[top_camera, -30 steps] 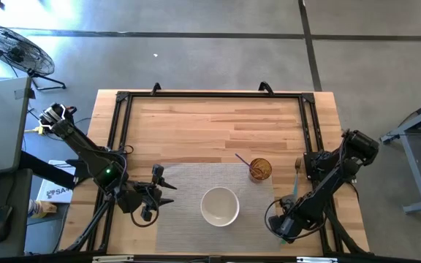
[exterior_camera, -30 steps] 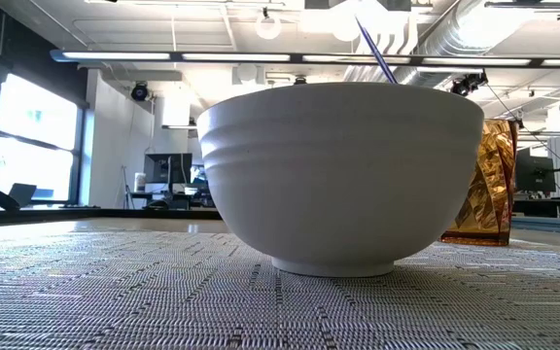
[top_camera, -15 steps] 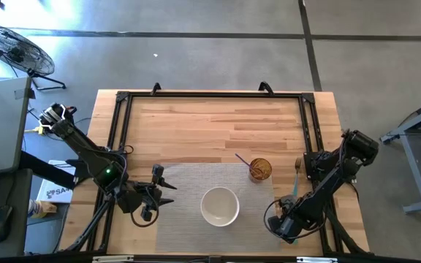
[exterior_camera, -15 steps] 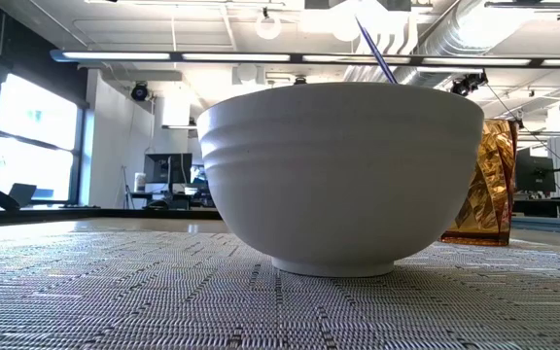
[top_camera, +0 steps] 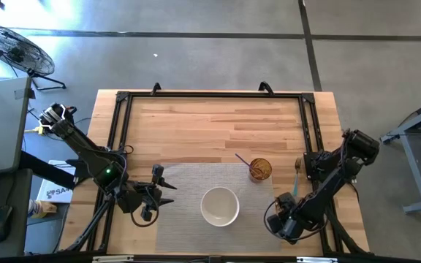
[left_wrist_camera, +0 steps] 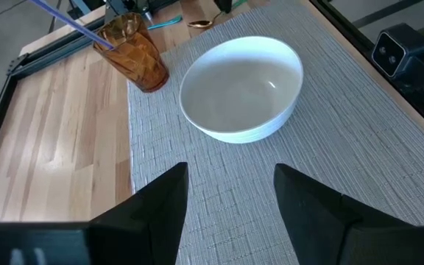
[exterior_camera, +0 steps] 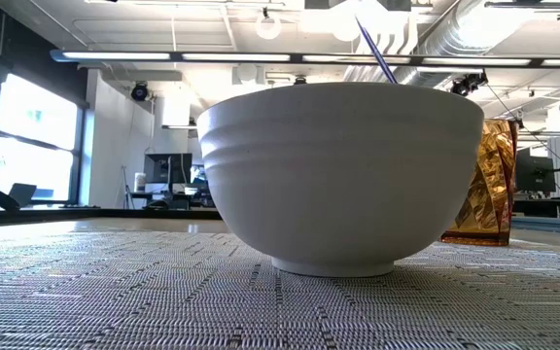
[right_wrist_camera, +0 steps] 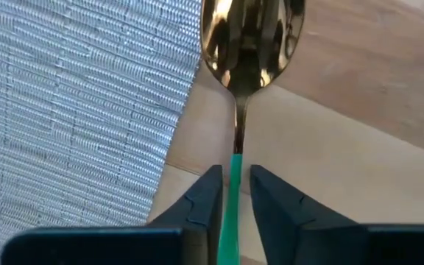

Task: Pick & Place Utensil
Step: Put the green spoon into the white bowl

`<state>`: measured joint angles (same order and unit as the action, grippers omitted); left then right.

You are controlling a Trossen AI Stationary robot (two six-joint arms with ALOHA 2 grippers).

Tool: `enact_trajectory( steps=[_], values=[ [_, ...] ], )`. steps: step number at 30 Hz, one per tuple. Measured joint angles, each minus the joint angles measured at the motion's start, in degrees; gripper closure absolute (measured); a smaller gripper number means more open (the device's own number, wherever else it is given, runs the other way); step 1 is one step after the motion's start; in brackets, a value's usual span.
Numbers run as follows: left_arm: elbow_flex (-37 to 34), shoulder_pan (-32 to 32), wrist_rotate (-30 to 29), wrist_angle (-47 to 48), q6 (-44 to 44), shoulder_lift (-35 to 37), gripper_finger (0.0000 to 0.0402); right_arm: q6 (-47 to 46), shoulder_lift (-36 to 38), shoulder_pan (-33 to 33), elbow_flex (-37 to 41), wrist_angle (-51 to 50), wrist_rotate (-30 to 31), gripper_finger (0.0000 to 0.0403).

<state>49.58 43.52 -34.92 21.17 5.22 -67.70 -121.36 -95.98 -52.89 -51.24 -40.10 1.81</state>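
In the high view the right gripper (top_camera: 282,223) sits low at the lower right of the frame, just off the right edge of the grey placemat (top_camera: 188,183). Its wrist view shows the 2 fingers (right_wrist_camera: 201,202) drawn close on either side of the green handle of a spoon (right_wrist_camera: 250,44); they are not clamped on it. The spoon's gold bowl points away from the gripper and lies over bare wood of the bench (right_wrist_camera: 359,147), right beside the placemat's edge.

A white bowl (top_camera: 219,206) stands on the placemat in the lower middle of the high view. Up and to its right, at the mat's corner, is an amber glass (top_camera: 260,169) with a purple straw (top_camera: 241,158) leaning out to the upper left. A fork (top_camera: 297,169) lies on the wood just right of the glass.

The left gripper (top_camera: 146,201) waits at the placemat's left edge, its 2 fingers (left_wrist_camera: 160,206) held apart with nothing between them.
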Motion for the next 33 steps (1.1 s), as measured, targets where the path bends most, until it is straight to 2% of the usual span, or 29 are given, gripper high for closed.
enact_trajectory(
  steps=[5,9,14,19,22,26,29,33],
  values=[
    [0.00,0.01,0.00,0.34,0.99,0.00,0.0204,1.51,-0.69,-0.52,-0.13,-1.20,3.26,0.0315],
    [0.00,0.00,0.00,0.73,1.31,0.00,0.0204,2.29,-2.50,-0.63,-0.31,-1.51,4.08,0.0315],
    [0.00,0.01,0.00,1.39,2.59,0.00,0.0204,3.15,-3.34,-1.50,-0.33,-2.36,6.33,0.0341],
    [0.00,0.01,0.02,1.38,3.03,0.00,0.0204,3.16,-3.41,-1.55,-0.26,-2.71,6.06,0.0390],
    [0.00,0.01,0.01,1.38,3.35,0.00,0.0204,3.36,-3.43,-1.52,-0.35,-3.12,6.08,0.0392],
    [0.00,0.01,0.00,1.62,4.10,0.00,0.0204,4.83,-4.09,-1.46,-4.29,-9.73,6.30,0.0385],
    [0.00,0.01,0.00,2.11,4.10,0.00,0.0204,5.80,-4.19,-1.31,-9.68,-20.17,6.95,0.0396],
    [0.00,0.01,0.00,2.71,4.39,0.00,0.0204,6.40,-4.00,-1.23,-17.23,-27.55,7.04,0.0395]
  ],
)
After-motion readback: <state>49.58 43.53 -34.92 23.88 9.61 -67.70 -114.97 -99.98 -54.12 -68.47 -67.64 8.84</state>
